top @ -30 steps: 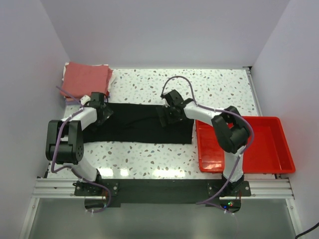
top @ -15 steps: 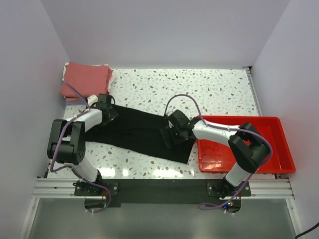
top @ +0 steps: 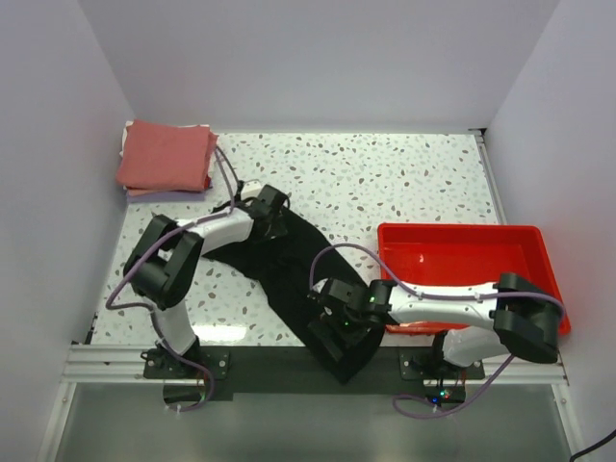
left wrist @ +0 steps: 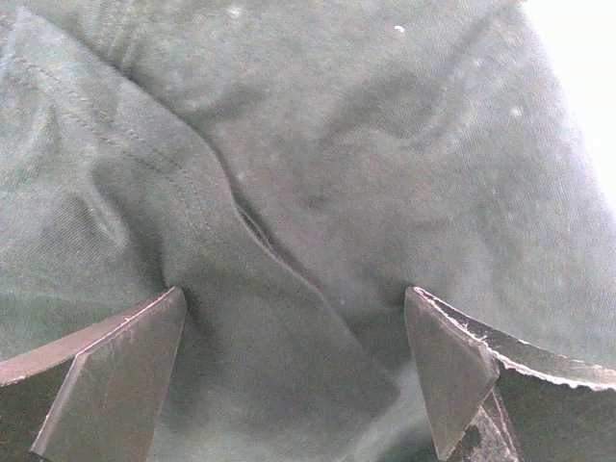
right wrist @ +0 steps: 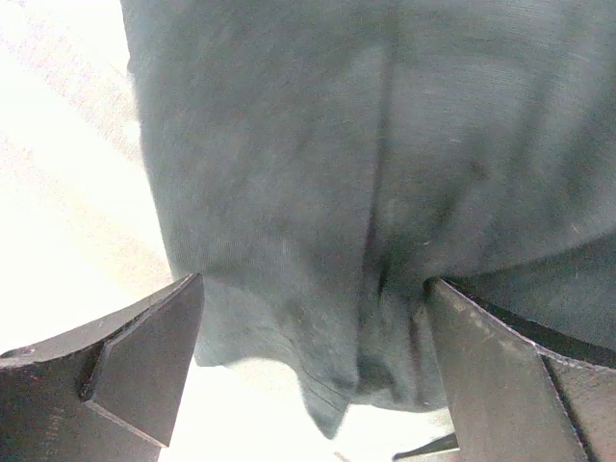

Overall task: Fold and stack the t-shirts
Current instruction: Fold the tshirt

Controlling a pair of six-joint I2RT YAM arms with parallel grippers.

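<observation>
Between the spread fingers of the left gripper [left wrist: 294,294] lies creased fabric of the large black cloth t-shirt [left wrist: 366,144]. The jaws stand wide apart and visibly pinch nothing. The right gripper [right wrist: 313,281] has its jaws likewise wide apart, with a bunched hem of the same shirt between them and bright table beneath.

From above, the black shirt [top: 289,260] runs as 1 diagonal band from the left gripper [top: 272,204] at mid-table down to the right gripper [top: 332,322] at the near edge. Its end there overhangs the metal rail [top: 115,361]. The right forearm lies across the near rim of the rectangular red plastic tray [top: 481,255], just right of the shirt.

In the far-left corner, 1 folded salmon-red t-shirt [top: 166,154] tops a stack. Pale layers show at its edges; their number cannot be told.

Surface: white speckled stone-pattern table [top: 404,173]. Enclosure: plain pale walls [top: 318,58] on 3 sides.

Count: 2 arms, 2 grippers, 1 black shirt, 1 tray, 1 stack.
</observation>
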